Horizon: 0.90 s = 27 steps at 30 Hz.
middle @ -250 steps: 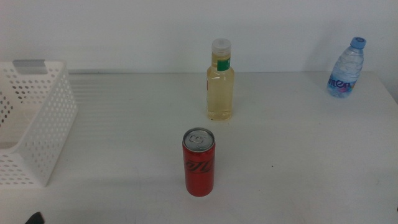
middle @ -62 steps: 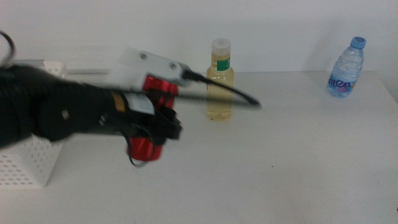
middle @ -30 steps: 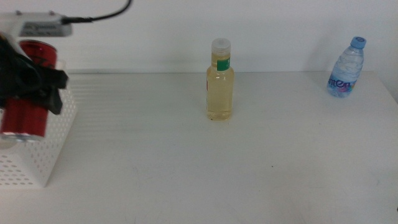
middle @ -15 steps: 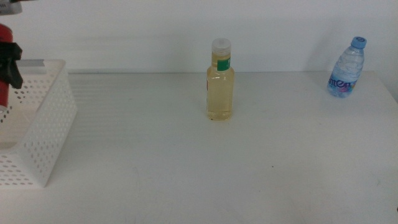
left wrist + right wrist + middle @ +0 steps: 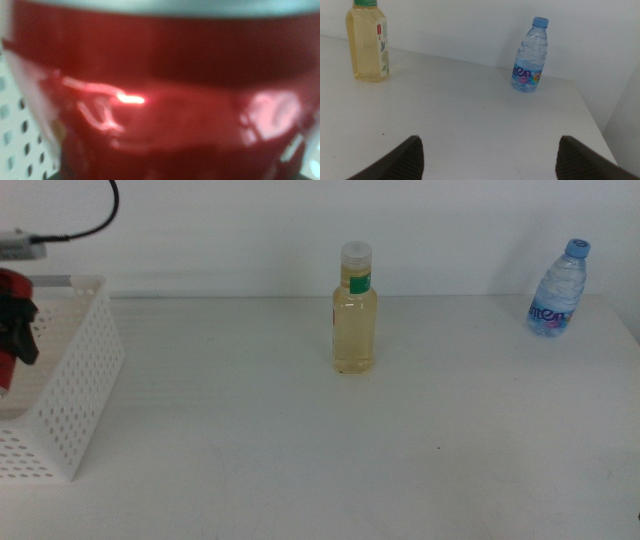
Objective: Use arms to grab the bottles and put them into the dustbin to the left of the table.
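At the far left edge of the middle view my left gripper (image 5: 20,330) is shut on the red cola can (image 5: 6,330), holding it over the open top of the white perforated dustbin (image 5: 75,380). The can (image 5: 160,100) fills the left wrist view, with the dustbin's perforated wall (image 5: 12,130) beside it. The yellow-liquid bottle (image 5: 354,310) (image 5: 368,42) stands upright at the table's middle. The blue-capped water bottle (image 5: 556,288) (image 5: 529,55) stands at the far right. My right gripper (image 5: 490,165) is open with nothing between its jaws, back from both bottles and out of the middle view.
The white table (image 5: 300,450) stretches between the dustbin and the bottles. Its right edge (image 5: 592,120) runs close beside the water bottle. A black cable (image 5: 95,220) loops above the left arm.
The left gripper has carried the can from mid-table to the dustbin and, in the last half second, has come lower over it. Both bottles have stayed put.
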Tool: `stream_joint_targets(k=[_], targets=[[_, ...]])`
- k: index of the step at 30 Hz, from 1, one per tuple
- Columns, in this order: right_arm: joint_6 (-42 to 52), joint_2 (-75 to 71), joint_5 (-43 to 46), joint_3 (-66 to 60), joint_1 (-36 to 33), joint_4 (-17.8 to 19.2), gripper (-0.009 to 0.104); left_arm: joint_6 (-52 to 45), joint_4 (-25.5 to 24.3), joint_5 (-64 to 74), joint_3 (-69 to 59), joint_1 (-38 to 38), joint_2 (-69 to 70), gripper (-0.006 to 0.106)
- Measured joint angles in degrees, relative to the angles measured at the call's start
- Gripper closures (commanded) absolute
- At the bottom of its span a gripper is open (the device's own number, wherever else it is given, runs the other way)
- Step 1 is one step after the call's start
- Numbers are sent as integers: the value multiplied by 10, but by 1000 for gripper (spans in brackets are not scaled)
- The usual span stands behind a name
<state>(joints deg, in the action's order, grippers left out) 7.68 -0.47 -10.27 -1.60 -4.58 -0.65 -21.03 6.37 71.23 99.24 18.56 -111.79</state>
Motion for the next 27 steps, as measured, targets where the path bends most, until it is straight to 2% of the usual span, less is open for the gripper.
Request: stream_joint_targets(k=[20, 23, 27], targets=[[0, 0, 0, 0, 0, 0, 16, -5, 6, -40, 1, 0, -100, 105], [0, 0, 0, 0, 0, 0, 16, -5, 6, -44, 1, 0, -110, 100], [0, 0, 0, 0, 0, 0, 16, -10, 6, -46, 1, 0, -117, 85]])
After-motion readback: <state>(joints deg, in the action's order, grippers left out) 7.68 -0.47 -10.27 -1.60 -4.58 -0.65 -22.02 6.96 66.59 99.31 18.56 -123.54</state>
